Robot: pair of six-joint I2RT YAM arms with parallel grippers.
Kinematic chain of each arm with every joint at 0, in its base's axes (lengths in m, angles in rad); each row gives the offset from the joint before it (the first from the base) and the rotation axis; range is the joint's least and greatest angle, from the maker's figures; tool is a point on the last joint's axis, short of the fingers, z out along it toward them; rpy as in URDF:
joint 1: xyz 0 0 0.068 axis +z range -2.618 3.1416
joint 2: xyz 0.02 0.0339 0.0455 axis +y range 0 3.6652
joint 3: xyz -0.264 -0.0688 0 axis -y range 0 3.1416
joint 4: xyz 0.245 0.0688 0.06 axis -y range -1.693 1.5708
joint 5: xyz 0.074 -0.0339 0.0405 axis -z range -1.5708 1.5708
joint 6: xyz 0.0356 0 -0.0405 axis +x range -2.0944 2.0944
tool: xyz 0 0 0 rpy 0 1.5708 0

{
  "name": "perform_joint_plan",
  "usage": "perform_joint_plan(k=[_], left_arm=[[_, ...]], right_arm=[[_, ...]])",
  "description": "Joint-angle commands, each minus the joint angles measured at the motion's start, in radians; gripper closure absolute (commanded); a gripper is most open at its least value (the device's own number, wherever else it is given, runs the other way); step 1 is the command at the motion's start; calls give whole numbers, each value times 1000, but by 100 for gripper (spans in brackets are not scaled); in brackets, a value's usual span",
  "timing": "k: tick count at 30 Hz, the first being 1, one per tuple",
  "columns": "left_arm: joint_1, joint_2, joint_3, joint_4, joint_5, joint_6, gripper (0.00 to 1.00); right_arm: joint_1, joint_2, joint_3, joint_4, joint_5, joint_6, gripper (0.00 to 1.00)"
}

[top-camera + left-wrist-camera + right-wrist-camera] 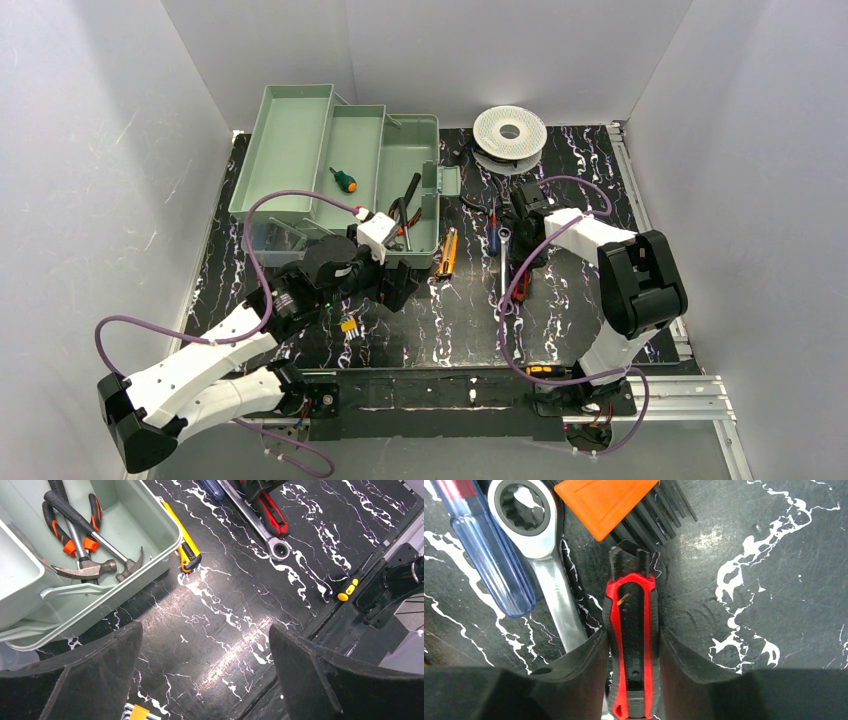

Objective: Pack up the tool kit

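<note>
One tool sat gripped: the right claw (631, 635) squeezed the red-and-black handle (631, 595) at lower centre, presumably for the toolbox (405, 150), while the left claw (205, 632) gaped empty.

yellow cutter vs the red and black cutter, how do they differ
Colour: the yellow cutter has a yellow body; the red and black cutter is black with red edging.
Hold: the yellow cutter lies free; the red and black cutter sits between the right gripper's fingers.
Place: the yellow cutter is beside the toolbox wall; the red and black cutter is by a wrench.
Both are outside the toolbox.
</note>
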Motion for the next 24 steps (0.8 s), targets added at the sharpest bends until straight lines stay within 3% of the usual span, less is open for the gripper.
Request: perform_joint_plan(k=[1, 9, 17, 24], left_arm=[[-4, -11, 1, -5, 14, -16, 2], [-3, 50, 25, 2, 34, -26, 2], [-6, 228, 88, 104, 128, -53, 2], [-30, 417, 219, 209, 218, -107, 2]], right_arm=[[2, -17, -33, -3, -24, -1, 59], [2, -369, -71, 17, -2, 6, 64], [2, -692, -142, 170, -241, 89, 64], [2, -735, -149, 316, -513, 207, 65]])
